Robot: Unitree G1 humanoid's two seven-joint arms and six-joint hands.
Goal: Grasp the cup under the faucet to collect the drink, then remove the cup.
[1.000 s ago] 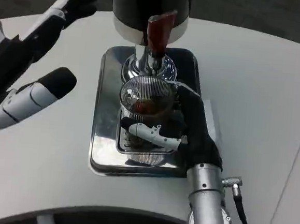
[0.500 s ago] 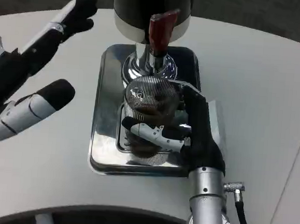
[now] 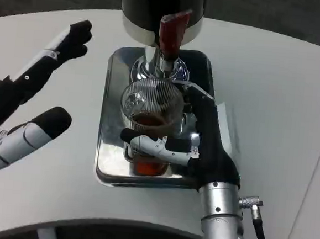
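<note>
Two hands show over a white surface (image 3: 283, 107): at centre frame the right hand (image 3: 194, 147) grips the ribbed cup (image 3: 151, 116) of brown drink above the steel tray (image 3: 109, 115), below the red-handled faucet (image 3: 170, 34). Left hand (image 3: 31, 95), at frame left, spreads empty. Dark floor lies behind.

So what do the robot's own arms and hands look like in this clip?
The right hand is mostly black with white finger segments, set on a silver cylindrical forearm. A small metal connector with a black cable sticks out near the wrist. The left hand has long fingers, white and grey along their length, ending in rounded black tips.
</note>
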